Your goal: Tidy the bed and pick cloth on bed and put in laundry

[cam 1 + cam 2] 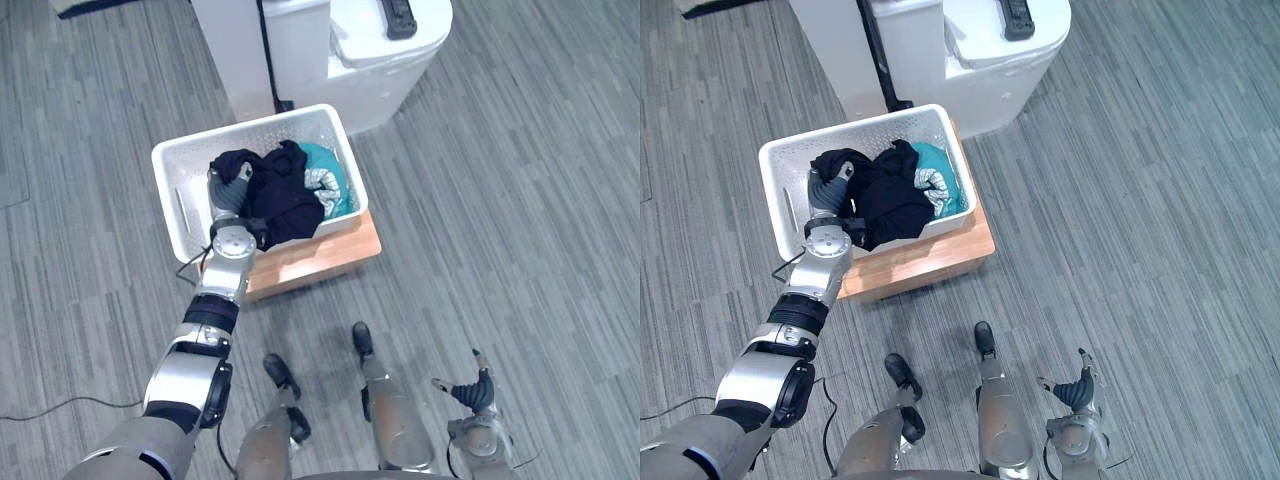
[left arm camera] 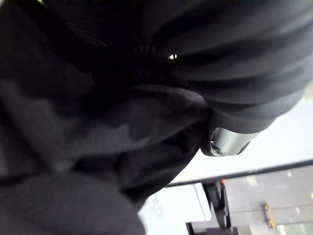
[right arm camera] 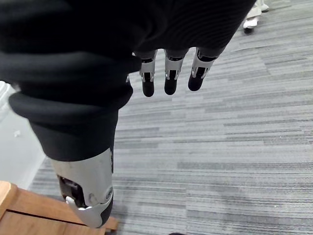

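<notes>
White perforated laundry basket (image 1: 240, 128), open top, sitting flat on a low wooden stand (image 1: 330, 255). Inside there's a crumpled black cloth (image 1: 280, 200) heaped up in the middle, piled higher than the walls and drooping a bit over the near rim. A teal cloth (image 1: 325, 160) is wadded against the right wall, right up against the black one.

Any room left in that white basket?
Yes: the white basket is bare at its left end, between wall and black cloth. Its right side is crowded with teal cloth. The wooden stand has a free front strip.
</notes>
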